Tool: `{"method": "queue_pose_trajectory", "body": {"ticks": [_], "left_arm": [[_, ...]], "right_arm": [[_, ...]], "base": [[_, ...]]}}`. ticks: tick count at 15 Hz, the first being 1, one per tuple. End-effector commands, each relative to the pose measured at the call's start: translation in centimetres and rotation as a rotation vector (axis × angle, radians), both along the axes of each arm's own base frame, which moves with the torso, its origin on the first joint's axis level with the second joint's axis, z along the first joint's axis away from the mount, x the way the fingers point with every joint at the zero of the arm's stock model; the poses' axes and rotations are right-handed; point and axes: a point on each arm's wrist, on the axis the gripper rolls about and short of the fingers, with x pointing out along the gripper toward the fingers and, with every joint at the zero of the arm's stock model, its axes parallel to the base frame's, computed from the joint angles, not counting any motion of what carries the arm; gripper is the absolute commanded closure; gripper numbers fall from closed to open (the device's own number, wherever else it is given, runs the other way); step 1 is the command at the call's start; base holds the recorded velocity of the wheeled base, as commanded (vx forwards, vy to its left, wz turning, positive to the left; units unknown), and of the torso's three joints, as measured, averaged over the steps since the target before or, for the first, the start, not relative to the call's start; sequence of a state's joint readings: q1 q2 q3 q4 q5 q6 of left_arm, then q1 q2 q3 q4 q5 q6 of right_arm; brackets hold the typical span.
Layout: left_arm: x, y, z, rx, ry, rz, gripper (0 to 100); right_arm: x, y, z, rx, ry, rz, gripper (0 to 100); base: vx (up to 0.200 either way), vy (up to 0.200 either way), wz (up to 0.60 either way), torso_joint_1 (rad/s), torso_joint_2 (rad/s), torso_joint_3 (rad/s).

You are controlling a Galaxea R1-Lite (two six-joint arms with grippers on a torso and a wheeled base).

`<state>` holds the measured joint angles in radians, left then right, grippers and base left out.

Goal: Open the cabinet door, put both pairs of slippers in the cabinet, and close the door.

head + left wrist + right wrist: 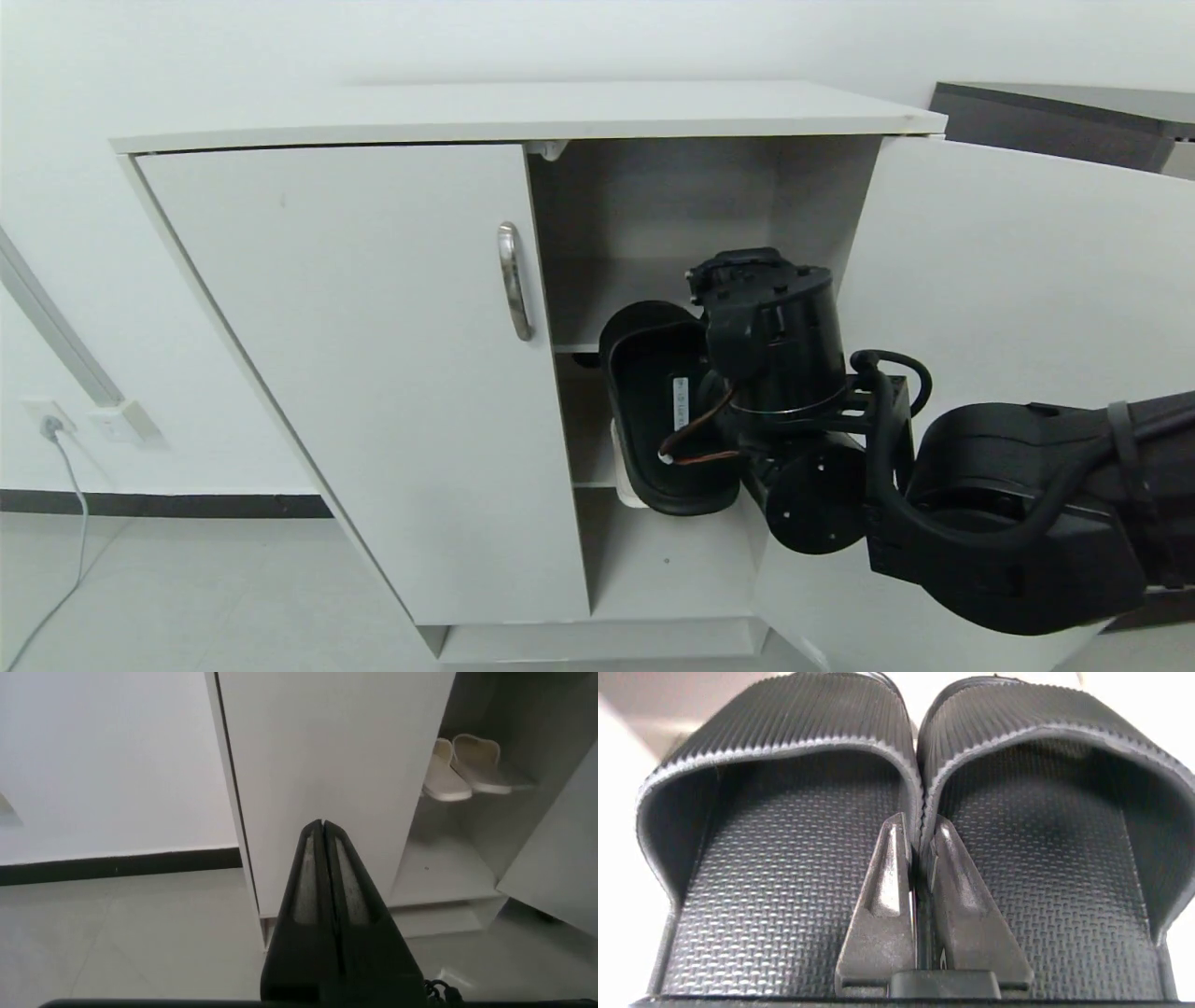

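A white cabinet [523, 112] stands with its left door [355, 373] shut and its right door [1008, 280] swung open. My right gripper [918, 845] is shut on the touching inner edges of a pair of black slippers [785, 859]. In the head view the black slippers [653, 411] hang on edge in the open compartment, in front of the middle shelves. A pair of white slippers [462, 765] lies on a shelf inside; a white edge [624, 471] peeks out behind the black pair. My left gripper [322, 826] is shut and empty, low before the closed door.
A metal handle [513, 280] sits on the closed door's right edge. The bottom shelf [672, 560] is bare. A wall socket with a cable [47, 425] is at the far left. A grey unit [1055, 117] stands behind the open door.
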<state>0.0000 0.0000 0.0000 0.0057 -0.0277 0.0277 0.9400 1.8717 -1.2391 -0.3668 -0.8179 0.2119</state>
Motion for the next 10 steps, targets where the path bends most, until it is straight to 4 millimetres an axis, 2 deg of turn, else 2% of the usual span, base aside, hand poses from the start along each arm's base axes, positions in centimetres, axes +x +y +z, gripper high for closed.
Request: {"method": "queue_pose_trajectory", "body": {"ticks": [1,2,6,10], "left_arm": [[0.0,0.0,0.0,0.000,0.000,0.000,100],[0.0,0.0,0.0,0.000,-0.001,0.000,100],[0.0,0.0,0.0,-0.002,0.000,0.000,100],[0.0,0.0,0.0,-0.003,-0.001,0.000,100]], "right_arm": [[0.1,0.1,-0.2,-0.002,0.002,0.001,100],[0.1,0.1,-0.1,-0.001,0.000,-0.001,100],[0.7,0.6,0.6,0.012,-0.015,-0.004,100],[3.8,1.4,0.5,0.017,-0.020,-0.053,100]], "base": [[0.200,0.000,0.00,0.002,0.01,0.012],[0.200,0.000,0.00,-0.002,0.00,0.002],[0.000,0.000,0.00,0.000,0.00,0.000],[0.000,0.000,0.00,0.000,0.00,0.000]]}}
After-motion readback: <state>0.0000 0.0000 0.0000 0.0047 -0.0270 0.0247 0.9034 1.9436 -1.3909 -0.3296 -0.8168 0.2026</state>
